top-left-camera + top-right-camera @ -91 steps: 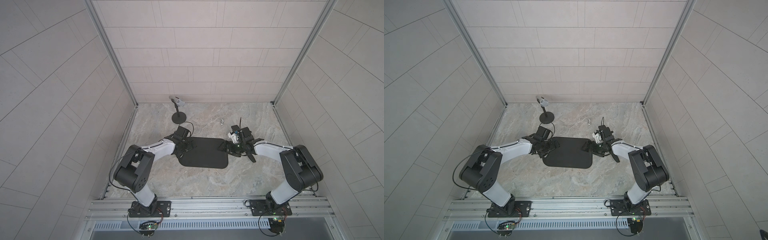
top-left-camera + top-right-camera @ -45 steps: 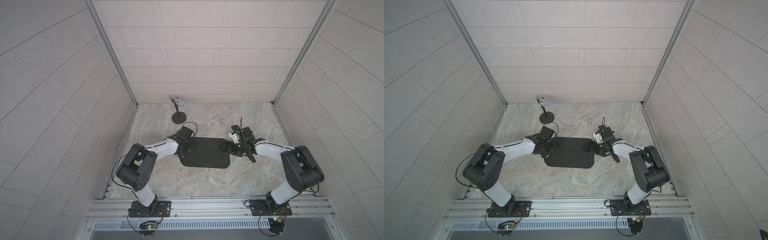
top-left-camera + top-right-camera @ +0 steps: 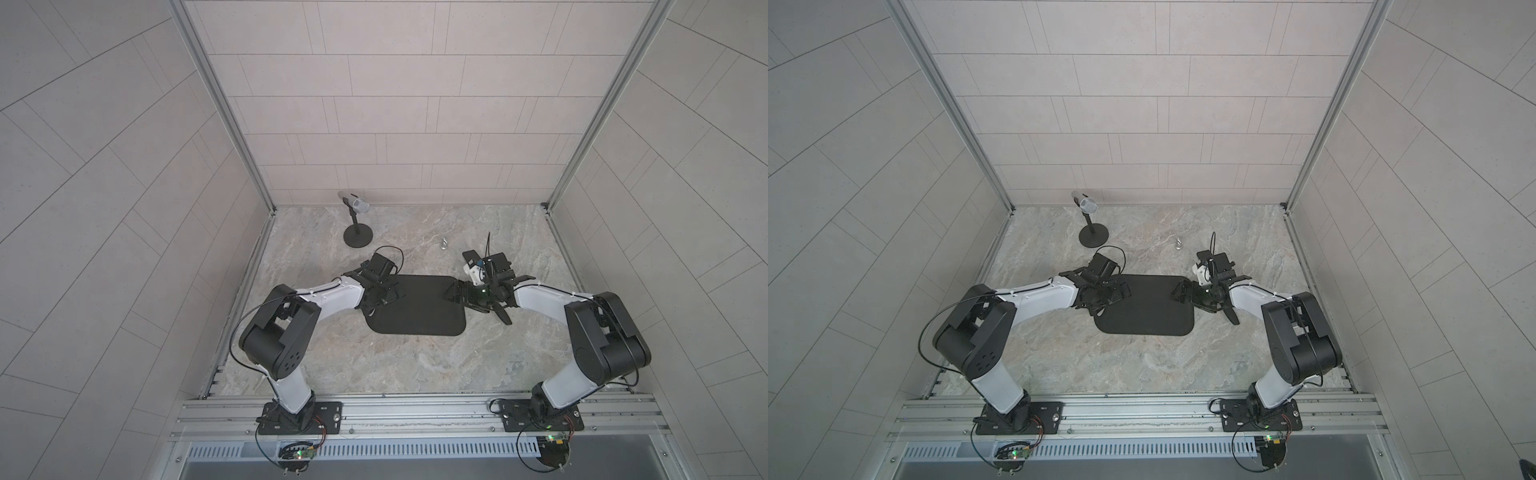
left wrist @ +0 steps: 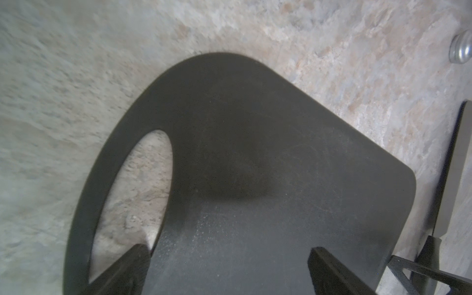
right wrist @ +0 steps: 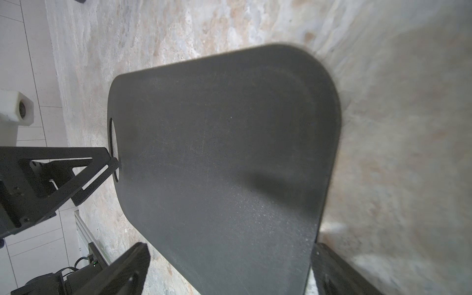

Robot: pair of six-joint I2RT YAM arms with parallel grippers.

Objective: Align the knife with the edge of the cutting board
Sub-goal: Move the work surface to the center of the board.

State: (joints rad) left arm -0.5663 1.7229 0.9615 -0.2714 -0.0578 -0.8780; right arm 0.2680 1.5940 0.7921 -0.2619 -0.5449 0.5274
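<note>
Board shift: cutting board (image 3: 415, 307) lies slightly nearer the right gripper (image 3: 459, 293) than a second ago; left gripper (image 3: 384, 293) has advanced with it, over the handle-hole end.
Left tool: jaws spread wide; in the left wrist view one fingertip (image 4: 122, 273) sits at the rim of the oval hole (image 4: 138, 194), the other on the board face; nothing is clamped.
Right tool: jaws fully apart above the opposite short end; holding nothing.
Knife position: knife (image 4: 456, 166) lies flat on the tabletop (image 4: 76, 76) just beside the board's far short edge; blade at a clear slant to that edge, a narrow gap showing; contact at the handle end cannot be told.
Step in hand: judged to be sliding the board until its short edge lies along the knife.
Method: press lightly and push straight along the board's long axis; avoid twisting about the hole; slow as the gap closes; stop at first contact so the knife is not shoved away; keep the right fingers clear of the blade.
</note>
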